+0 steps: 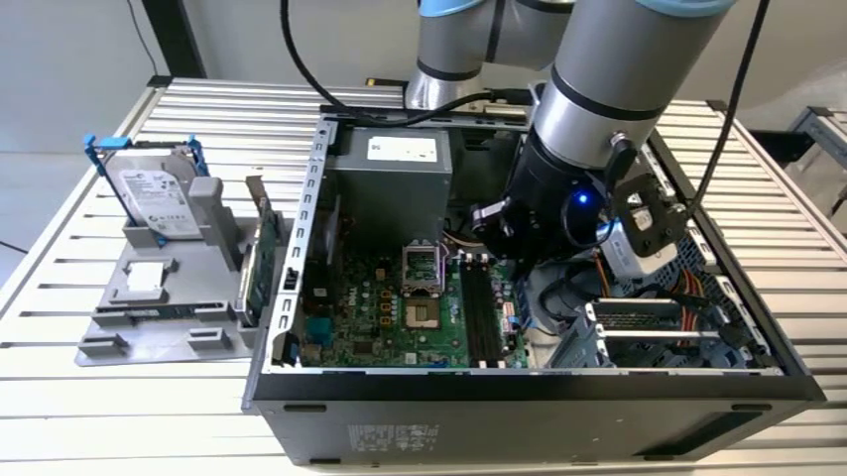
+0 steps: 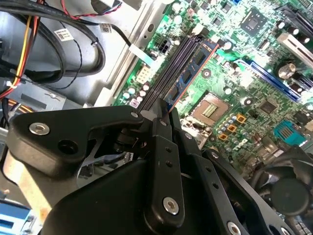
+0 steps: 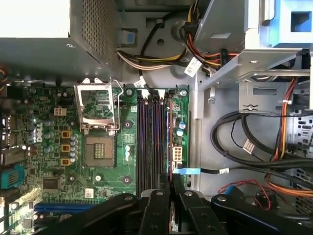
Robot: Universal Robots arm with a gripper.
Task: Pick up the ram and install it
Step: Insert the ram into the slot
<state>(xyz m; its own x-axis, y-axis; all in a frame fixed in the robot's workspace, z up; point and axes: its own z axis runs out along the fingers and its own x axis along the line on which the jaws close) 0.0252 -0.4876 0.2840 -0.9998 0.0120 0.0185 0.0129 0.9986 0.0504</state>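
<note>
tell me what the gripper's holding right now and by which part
The gripper is shut on the ram, pinching the middle of the stick, which hangs on edge above the motherboard.

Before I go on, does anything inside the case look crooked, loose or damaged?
Nothing stands out. The ram hangs edge-on above the motherboard, in line with the empty slots beside it. The gripper is over its middle, and the processor socket sits empty.
</note>
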